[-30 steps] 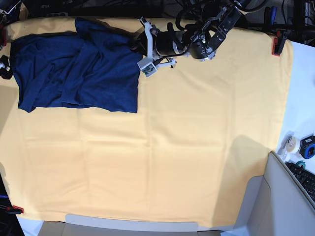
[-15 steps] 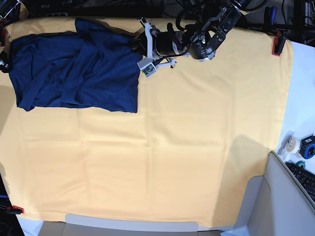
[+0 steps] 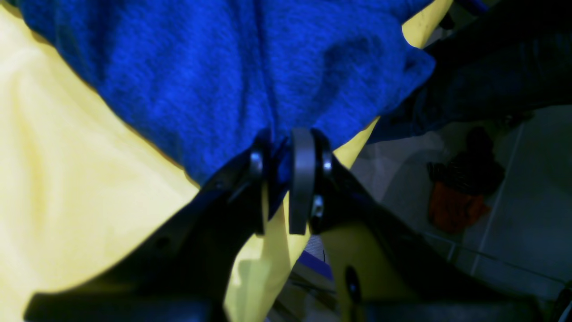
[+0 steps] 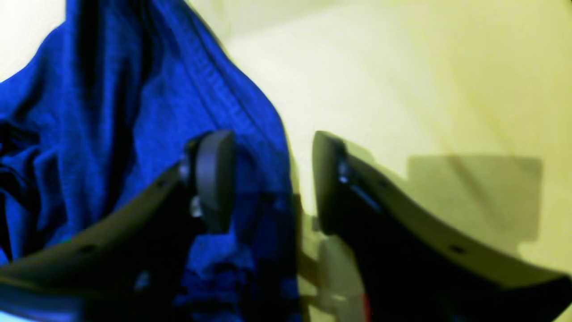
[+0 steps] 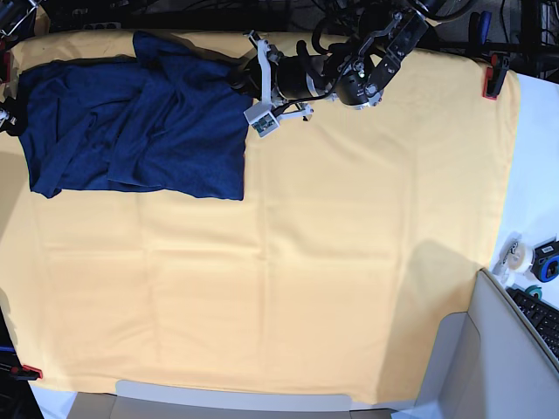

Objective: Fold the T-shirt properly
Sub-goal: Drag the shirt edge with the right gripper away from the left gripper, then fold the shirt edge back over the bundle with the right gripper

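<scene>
We keep our left gripper (image 3: 286,179) pinched on the T-shirt (image 5: 131,122), bunched at the far left of the yellow cloth (image 5: 349,262), anchoring the shirt's right edge while our right gripper (image 4: 272,179) gapes empty.

**Your right tool opens at the shirt's left edge; the shirt's outline shifts.**
Compare the earlier base views: the left edge of the T-shirt (image 5: 131,122) has drawn slightly toward the table's far side, its lower-left corner now sitting a little higher in that view. Your right tool (image 4: 272,179), seen only at the extreme left of the base view, has moved up along that edge, and in its wrist view its jaws now stand apart over the shirt's border.
</scene>
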`<move>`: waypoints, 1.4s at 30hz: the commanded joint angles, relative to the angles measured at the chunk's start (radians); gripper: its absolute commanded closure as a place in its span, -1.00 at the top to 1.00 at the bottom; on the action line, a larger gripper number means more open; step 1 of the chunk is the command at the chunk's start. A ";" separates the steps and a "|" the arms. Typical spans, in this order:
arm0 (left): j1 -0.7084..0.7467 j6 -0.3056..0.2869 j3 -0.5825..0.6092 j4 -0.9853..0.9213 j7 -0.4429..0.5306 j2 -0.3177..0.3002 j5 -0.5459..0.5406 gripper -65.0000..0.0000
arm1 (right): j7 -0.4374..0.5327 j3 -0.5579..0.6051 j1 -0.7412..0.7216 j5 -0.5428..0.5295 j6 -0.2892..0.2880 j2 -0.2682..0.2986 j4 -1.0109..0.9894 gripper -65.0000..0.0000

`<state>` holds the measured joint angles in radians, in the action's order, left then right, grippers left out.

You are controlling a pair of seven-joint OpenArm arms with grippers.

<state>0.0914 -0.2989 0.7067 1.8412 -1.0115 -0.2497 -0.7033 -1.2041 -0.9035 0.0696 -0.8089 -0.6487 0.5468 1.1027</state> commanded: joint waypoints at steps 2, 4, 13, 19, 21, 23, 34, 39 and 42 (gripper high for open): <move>-0.008 -0.007 0.000 0.001 0.021 0.002 -0.016 -0.80 | 0.000 -0.004 -0.006 0.007 -0.004 0.025 0.009 0.02; -0.008 -0.007 0.000 -0.004 0.023 0.002 -0.016 -0.80 | 0.000 -0.004 -0.006 0.007 -0.004 0.009 0.009 0.01; -0.011 -0.007 0.000 -0.004 0.023 0.002 -0.016 -0.80 | 0.000 0.065 -0.006 0.007 -0.049 -0.038 0.009 0.01; -0.011 -0.007 0.000 -0.004 0.023 0.002 -0.016 -0.80 | -0.001 0.111 -0.003 0.006 -0.049 -0.081 0.017 0.01; -0.011 -0.007 0.000 -0.004 0.023 0.002 -0.016 -0.80 | -0.003 0.113 0.000 0.006 -0.049 -0.089 0.018 0.01; -0.011 -0.007 0.000 -0.004 0.023 0.002 -0.016 -0.80 | -0.003 0.122 0.002 0.006 -0.049 -0.101 0.018 0.01; -0.012 -0.007 0.000 -0.004 0.023 0.002 -0.016 -0.80 | -0.003 0.163 0.029 0.006 -0.049 -0.136 0.018 -0.30; -0.012 -0.007 0.000 -0.004 0.023 0.002 -0.016 -0.80 | -0.001 0.175 0.029 0.010 -0.049 -0.153 0.018 -1.00; -0.012 -0.007 0.000 -0.004 0.023 0.002 -0.016 -0.80 | -0.001 0.175 0.029 0.009 -0.049 -0.156 0.021 -1.00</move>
<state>0.0887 -0.2989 0.7067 1.8210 -1.0111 -0.2497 -0.7025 -1.0760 -0.7509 0.0814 -0.8940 -0.7036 0.4065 1.1313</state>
